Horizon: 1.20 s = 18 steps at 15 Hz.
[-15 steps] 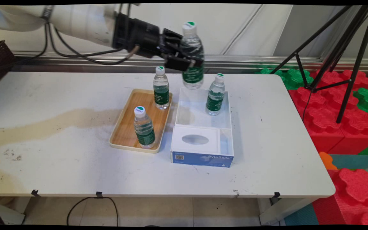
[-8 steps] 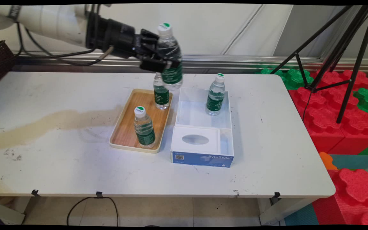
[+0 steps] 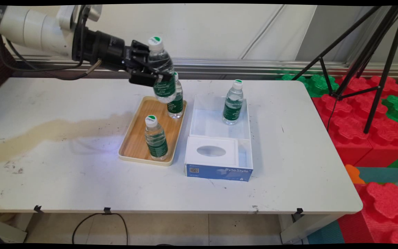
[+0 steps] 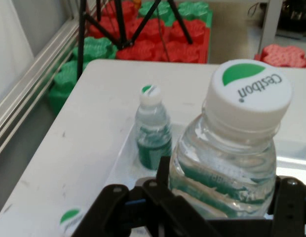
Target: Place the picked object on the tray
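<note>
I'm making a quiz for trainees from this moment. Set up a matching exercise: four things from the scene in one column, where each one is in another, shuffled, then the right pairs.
Things
1. held bottle
2. bottle with its cap near the tray's front
3. lone bottle on the right
4. tissue box

Places
A. standing in the clear box's far part
B. in the clear box's near part
C. clamped in the gripper, above the wooden tray's far end
D. standing on the wooden tray

Pairs: 1-C, 2-D, 3-A, 4-B
</note>
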Motion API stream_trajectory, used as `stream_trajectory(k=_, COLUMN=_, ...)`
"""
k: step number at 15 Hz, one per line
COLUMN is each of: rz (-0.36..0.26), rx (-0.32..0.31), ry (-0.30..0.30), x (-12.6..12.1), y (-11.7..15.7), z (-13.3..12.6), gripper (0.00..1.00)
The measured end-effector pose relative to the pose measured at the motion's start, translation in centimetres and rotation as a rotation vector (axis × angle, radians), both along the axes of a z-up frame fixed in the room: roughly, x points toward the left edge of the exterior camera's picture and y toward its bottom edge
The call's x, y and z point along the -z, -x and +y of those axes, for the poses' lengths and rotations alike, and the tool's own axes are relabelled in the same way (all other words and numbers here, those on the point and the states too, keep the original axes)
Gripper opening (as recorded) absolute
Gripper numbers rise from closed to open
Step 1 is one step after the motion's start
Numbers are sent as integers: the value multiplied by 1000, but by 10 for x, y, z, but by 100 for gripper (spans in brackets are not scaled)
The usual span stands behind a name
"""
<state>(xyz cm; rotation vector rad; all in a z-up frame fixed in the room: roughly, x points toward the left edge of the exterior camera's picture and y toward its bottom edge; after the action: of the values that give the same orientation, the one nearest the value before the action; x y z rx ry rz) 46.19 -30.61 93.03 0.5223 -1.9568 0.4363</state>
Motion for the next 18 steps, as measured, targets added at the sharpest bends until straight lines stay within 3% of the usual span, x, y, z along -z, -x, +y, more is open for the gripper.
stream_trajectory(k=18, rz=-96, rx=-91, ry=19, x=73, y=-59, z=-15, gripper=0)
